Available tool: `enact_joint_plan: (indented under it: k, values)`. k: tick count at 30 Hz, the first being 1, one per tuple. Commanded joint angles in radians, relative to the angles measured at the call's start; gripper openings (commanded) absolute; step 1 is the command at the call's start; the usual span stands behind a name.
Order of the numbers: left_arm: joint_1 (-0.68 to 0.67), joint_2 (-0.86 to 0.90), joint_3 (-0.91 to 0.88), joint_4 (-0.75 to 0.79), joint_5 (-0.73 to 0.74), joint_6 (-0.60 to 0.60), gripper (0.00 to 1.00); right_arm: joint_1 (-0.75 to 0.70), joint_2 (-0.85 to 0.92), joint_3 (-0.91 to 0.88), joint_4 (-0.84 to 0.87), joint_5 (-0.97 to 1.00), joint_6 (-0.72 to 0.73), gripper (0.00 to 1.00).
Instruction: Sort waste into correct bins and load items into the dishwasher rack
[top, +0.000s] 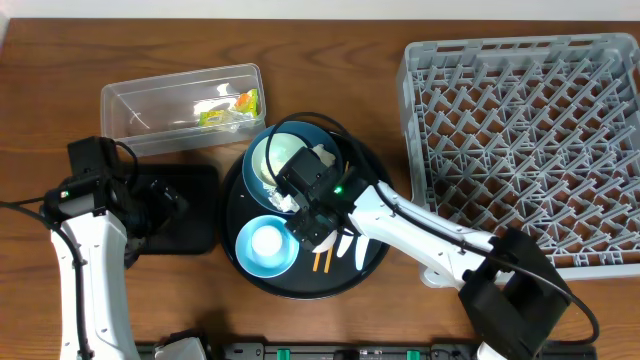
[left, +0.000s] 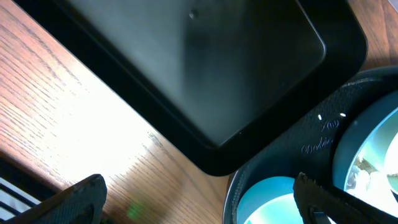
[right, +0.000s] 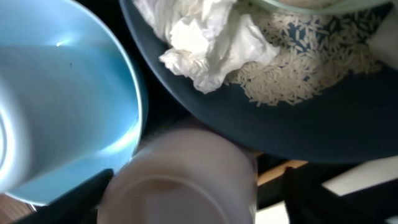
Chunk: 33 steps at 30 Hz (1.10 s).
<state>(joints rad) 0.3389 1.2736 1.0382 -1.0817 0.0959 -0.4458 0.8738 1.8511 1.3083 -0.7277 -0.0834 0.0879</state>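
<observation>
My right gripper (top: 308, 228) (right: 196, 193) is closing on the white cup (right: 180, 180) low over the round black tray (top: 350, 280). Beside it stand the light blue bowl (top: 250, 262) (right: 62, 93) and the dark blue plate (top: 300, 125) (right: 298, 130). The plate carries crumpled tissue (right: 205, 43), loose rice (right: 292, 74) and the pale green bowl (top: 275, 155). Orange chopsticks (top: 323, 262) and white utensils (top: 345, 247) lie on the round tray. My left gripper (top: 172, 208) (left: 199, 202) is open and empty over the shallow black tray (top: 185, 235) (left: 205, 56).
The clear tub (top: 130, 110) at the back left holds the yellow-green wrapper (top: 232, 108). The grey dishwasher rack (top: 520, 140) fills the right side. Bare wood shows between the black tray and the round tray (left: 292, 143).
</observation>
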Motion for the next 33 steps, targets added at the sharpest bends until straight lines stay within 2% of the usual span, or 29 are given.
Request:
enact_joint_plan:
  k: [1,3,5,11,17,24,33]
  values:
    - [0.005,0.0,-0.006,-0.006,-0.002,-0.008,0.97,0.004,0.003,0.018,0.002,0.011,0.024,0.62]
    - [0.005,0.0,-0.006,-0.006,-0.002,-0.008,0.97,0.003,0.002,0.018,-0.006,0.018,0.036,0.47]
    - [0.005,0.0,-0.006,-0.006,-0.002,-0.008,0.97,0.003,-0.003,0.018,-0.015,0.02,0.044,0.39]
    - [0.005,0.0,-0.006,-0.006,-0.002,-0.008,0.97,-0.024,-0.103,0.046,-0.057,0.034,0.058,0.39]
    - [0.005,0.0,-0.006,-0.006,-0.002,-0.008,0.97,-0.146,-0.305,0.111,-0.117,0.106,0.076,0.39]
    - [0.005,0.0,-0.006,-0.006,-0.002,-0.008,0.97,-0.451,-0.465,0.111,-0.24,0.171,0.11,0.39]
    - [0.005,0.0,-0.006,-0.006,-0.002,-0.008,0.97,-0.951,-0.497,0.109,-0.282,0.219,0.098,0.39]
